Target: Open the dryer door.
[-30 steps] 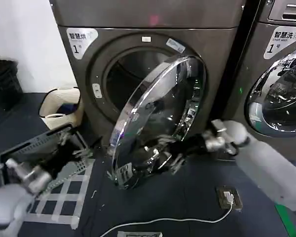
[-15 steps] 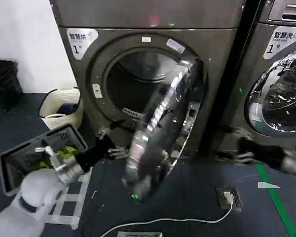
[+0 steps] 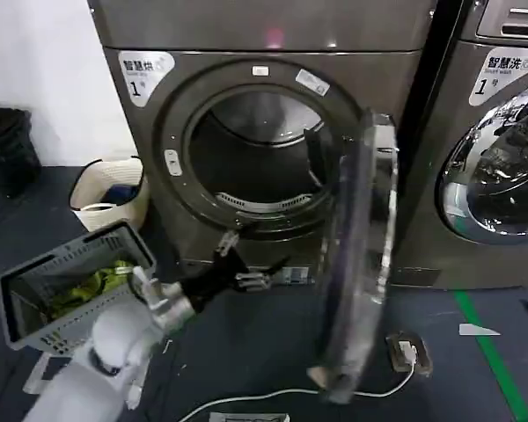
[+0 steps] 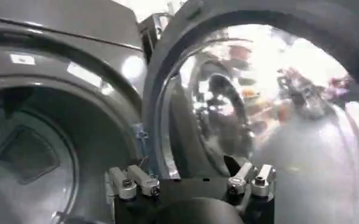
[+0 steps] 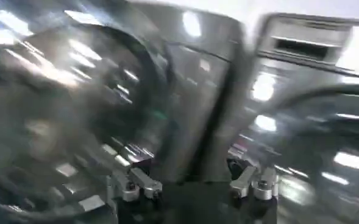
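The door (image 3: 356, 255) has swung from a half-open slant a second ago to nearly edge-on now, standing well out from the dryer (image 3: 273, 132) on its right-hand hinge. The drum mouth (image 3: 255, 154) is fully exposed, so the opening looks essentially done.

The left tool (image 3: 246, 264), which was down by the basket (image 3: 66, 286) a second ago, now reaches below the drum mouth with the door just to its right. Its fingers are spread apart and hold nothing. The right tool (image 5: 191, 182), beside the door earlier, has pulled away; its fingers also stand apart and empty.

The door is a round, domed disc, chrome-rimmed and mirror-bright. The dryer front is brushed grey metal, and the drum is dull steel with a perforated back.
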